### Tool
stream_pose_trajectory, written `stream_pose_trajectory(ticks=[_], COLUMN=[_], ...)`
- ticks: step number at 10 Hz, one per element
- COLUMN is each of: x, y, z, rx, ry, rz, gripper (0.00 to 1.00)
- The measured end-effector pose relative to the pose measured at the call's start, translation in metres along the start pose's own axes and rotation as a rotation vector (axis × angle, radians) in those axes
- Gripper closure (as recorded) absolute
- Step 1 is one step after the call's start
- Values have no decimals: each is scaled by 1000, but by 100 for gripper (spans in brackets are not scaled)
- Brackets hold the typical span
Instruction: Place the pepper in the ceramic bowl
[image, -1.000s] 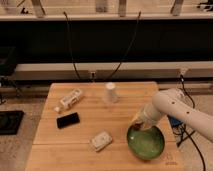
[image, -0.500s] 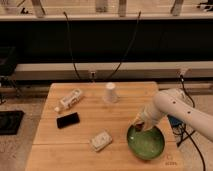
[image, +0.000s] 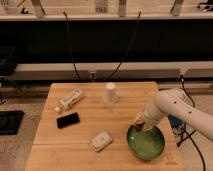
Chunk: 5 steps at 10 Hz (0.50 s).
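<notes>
Jaws (image: 140, 123) are hovering at the back-left rim of the green ceramic bowl (image: 147, 145) on the table (image: 75, 140), barely shifting over the last second; whether they are clenching I cannot tell. A small dark red pepper (image: 136, 120) is showing there, seemingly not yet dropped.

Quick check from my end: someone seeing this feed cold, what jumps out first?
The glossy green ceramic bowl at the table's front right corner, with the white arm reaching in from the right and its gripper at the bowl's back-left rim. Next, the white cup upside down near the table's back edge and the black phone lying flat at the left.
</notes>
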<state>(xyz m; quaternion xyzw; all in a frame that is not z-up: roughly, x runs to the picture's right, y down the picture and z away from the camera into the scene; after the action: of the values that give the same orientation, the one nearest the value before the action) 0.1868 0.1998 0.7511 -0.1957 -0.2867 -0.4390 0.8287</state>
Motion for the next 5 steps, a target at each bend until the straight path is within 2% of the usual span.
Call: stream_pose_trajectory(ticks=[1,2,5], x=[0,0,0], y=[0,1,2], z=[0,-1,-2], rx=[1,2,5], ry=[-1,-2,-3], rz=[2,4,9], gripper=[42,34,30])
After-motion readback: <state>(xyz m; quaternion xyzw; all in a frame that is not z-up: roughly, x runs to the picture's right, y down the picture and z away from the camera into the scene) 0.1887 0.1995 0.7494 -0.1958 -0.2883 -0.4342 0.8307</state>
